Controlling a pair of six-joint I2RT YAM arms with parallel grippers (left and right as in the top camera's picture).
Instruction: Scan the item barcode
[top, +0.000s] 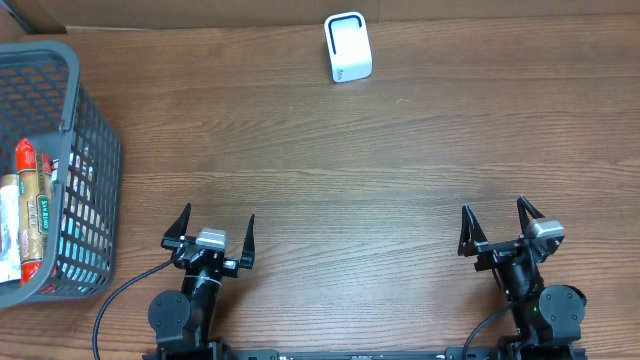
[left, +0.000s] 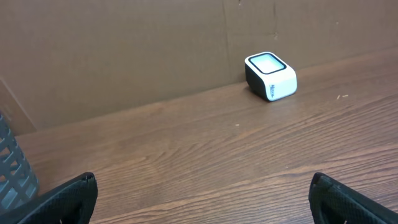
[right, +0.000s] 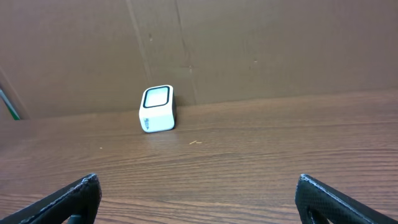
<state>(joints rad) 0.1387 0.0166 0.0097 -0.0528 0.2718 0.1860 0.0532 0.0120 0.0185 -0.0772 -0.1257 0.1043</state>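
At table edge, left fingers splayed forward, right fingers likewise, empty

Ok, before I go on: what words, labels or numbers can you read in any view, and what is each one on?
No text is clear enough to quote.
Scanner: small dark print on its white side, too blurred to read.
Wrapped item in the basket: green lettering along the wrapper, too small to read.
Nothing else shows any writing.

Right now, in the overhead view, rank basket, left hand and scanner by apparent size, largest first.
basket
left hand
scanner
The hand may sit nearer the camera, so second place is unsure.
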